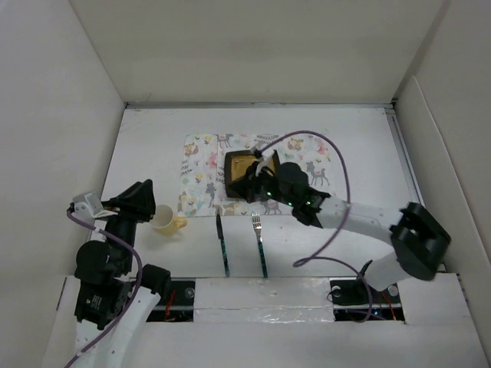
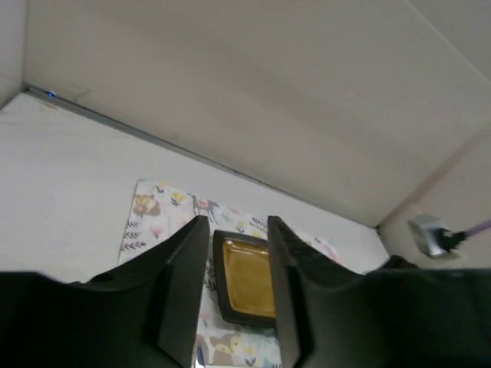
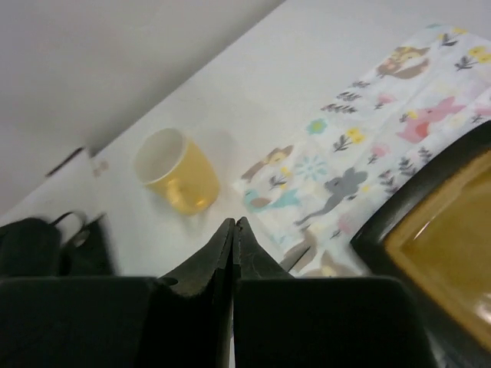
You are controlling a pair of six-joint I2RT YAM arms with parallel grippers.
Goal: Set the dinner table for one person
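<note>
Above the table point(image 1: 146, 138), the jaws of the right gripper point(image 3: 232, 227) are held shut, empty, beside the plate point(image 1: 239, 165); those of the left gripper point(image 2: 236, 228) are narrowly parted, empty, near the cup point(image 1: 163, 219).

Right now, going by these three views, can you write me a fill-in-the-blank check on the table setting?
1. The square plate rests on the animal-print ____.
2. The cup on the bare white tabletop is coloured ____.
3. The right gripper has its jaws ____, with nothing between them.
4. In the top view, the fork lies to the ____ of the knife.
Missing words: placemat; yellow; shut; right.
</note>
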